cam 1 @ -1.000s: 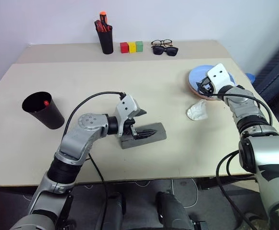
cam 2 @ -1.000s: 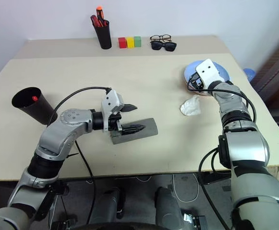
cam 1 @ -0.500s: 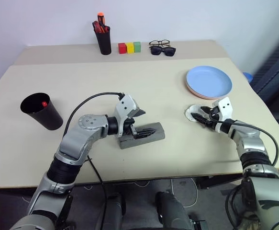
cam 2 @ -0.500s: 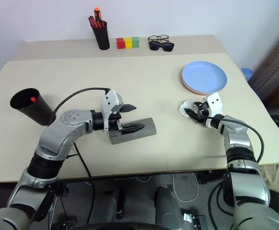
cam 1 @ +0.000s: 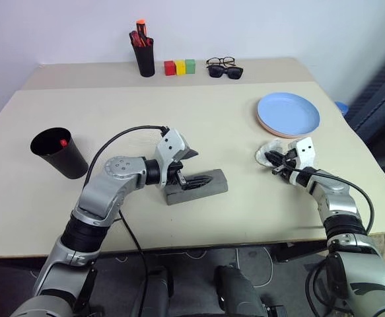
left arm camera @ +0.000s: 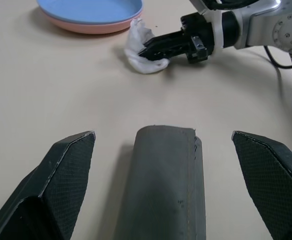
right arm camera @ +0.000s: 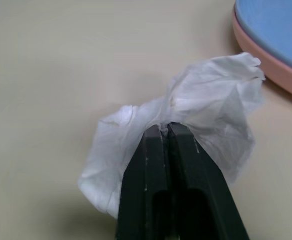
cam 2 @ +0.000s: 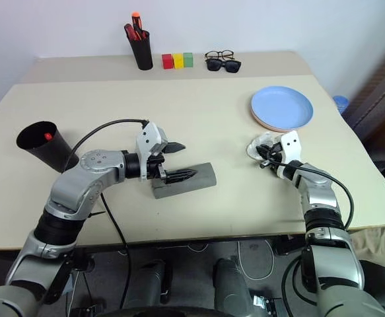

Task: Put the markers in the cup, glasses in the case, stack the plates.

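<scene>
**Right gripper pinched on tissue, left spread over closed case**

Your right gripper [right arm camera: 167, 131] is clenched, both black fingers pressed together on a fold of the crumpled white tissue [right arm camera: 201, 115], which sits on the table [cam 1: 232, 112] just beside the plates. Whether the tissue is lifted or still resting, you can't tell.

The plates: light blue plate [cam 1: 288, 112] sits stacked on the salmon pink plate [left arm camera: 88, 27], only the pink rim showing underneath. They're at the table's right side.

Your left gripper [left arm camera: 166, 165] is released, fingers [left arm camera: 60, 175] spread wide on either side of the grey case [cam 1: 197, 185]. The case lies mid-table with its lid shut, end pointing out between your fingers. Contact with the case isn't clear.

The black cup [cam 1: 59, 152] stands at the left of the table, well apart from the case, with a red marker tip [cam 1: 63, 141] visible inside. The white marker can't be made out.

Along the back edge: a black pen holder [cam 1: 144, 58] with red and orange pens, then red, yellow and green blocks [cam 1: 180, 66], then two pairs of spectacles [cam 1: 224, 67] together, dark sunglasses in front, a clear pair behind.

No readable writing, brand or label on anything.
</scene>
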You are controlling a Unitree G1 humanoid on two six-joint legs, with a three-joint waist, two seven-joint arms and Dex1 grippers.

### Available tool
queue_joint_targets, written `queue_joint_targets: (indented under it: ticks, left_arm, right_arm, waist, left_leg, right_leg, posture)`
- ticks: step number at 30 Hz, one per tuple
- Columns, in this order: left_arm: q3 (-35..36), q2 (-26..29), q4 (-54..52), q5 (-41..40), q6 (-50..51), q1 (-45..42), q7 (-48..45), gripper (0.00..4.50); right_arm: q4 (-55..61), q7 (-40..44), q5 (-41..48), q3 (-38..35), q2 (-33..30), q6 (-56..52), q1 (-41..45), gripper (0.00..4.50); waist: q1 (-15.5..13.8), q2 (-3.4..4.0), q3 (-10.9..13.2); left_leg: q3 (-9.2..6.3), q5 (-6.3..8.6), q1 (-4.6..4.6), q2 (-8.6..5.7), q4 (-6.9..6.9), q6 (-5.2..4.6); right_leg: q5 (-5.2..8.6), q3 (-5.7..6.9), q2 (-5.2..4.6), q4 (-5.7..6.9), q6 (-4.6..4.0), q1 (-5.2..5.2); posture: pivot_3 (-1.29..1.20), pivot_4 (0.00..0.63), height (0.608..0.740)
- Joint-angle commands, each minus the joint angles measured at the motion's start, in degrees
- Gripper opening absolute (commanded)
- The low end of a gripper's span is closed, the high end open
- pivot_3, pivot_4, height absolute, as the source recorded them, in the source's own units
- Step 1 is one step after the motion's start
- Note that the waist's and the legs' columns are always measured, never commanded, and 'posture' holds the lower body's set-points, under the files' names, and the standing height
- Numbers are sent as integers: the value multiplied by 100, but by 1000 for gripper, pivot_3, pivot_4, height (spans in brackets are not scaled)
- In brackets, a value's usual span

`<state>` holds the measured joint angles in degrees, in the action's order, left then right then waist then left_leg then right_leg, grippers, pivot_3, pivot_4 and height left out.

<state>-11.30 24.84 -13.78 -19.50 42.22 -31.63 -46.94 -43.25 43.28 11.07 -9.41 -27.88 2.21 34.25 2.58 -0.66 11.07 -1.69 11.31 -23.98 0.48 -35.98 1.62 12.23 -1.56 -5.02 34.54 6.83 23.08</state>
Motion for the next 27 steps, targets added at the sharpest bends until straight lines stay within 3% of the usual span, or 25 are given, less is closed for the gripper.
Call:
queue_joint_targets:
  ticks: [1,9,12,15,18,22,27]
  left_arm:
    - [185,41,-227,-131,16,-16,71,4500]
    - [273,53,-422,-246,115,79,278,4500]
    - [414,26,-607,-302,236,165,514,4500]
    - [608,57,-896,-385,413,364,780,4500]
    - [840,41,-1163,-489,445,617,962,4500]
    - [1034,98,-1478,-365,14,1126,1156,4500]
    - [1023,153,-1906,-228,-508,1842,1311,4500]
  right_arm:
    - [296,-50,203,-200,-89,218,715,51]
    - [-2422,-1362,-841,140,-489,1410,3039,51]
    - [-3009,-1997,-1272,333,-628,1468,3448,955]
    - [-3246,-2593,-1679,520,-748,1482,3666,2394]
    - [-3312,-2742,-1818,533,-850,1487,3806,2394]
    - [-3209,-2195,-1665,412,-875,1757,3683,2394]
    - [-2432,-223,-861,58,-801,1765,2819,2394]
  waist:
    - [8,7,5]
    - [-37,9,8]
    - [-35,9,8]
    - [-17,10,10]
    - [1,14,12]
    - [25,13,11]
    - [-18,12,11]
  left_leg:
    - [1,0,-5,0,0,0]
    - [0,0,-15,0,10,0]
    - [1,0,-34,-2,14,0]
    - [4,0,-44,-6,14,0]
    - [3,-1,-42,-6,13,1]
    - [3,-1,-37,-4,14,1]
    - [3,0,-29,-3,18,0]
  right_leg:
    - [0,0,0,2,0,7]
    - [4,0,0,0,2,21]
    - [3,0,-2,-25,2,22]
    - [1,-2,-7,-26,2,33]
    - [1,-2,-5,-16,2,37]
    - [1,-3,-2,-14,1,37]
    - [1,-2,-2,-20,2,25]
  posture:
    - [0,150,740]
    - [0,150,740]
    - [0,150,740]
    - [0,150,740]
    - [0,150,740]
    - [0,150,740]
    - [0,150,740]
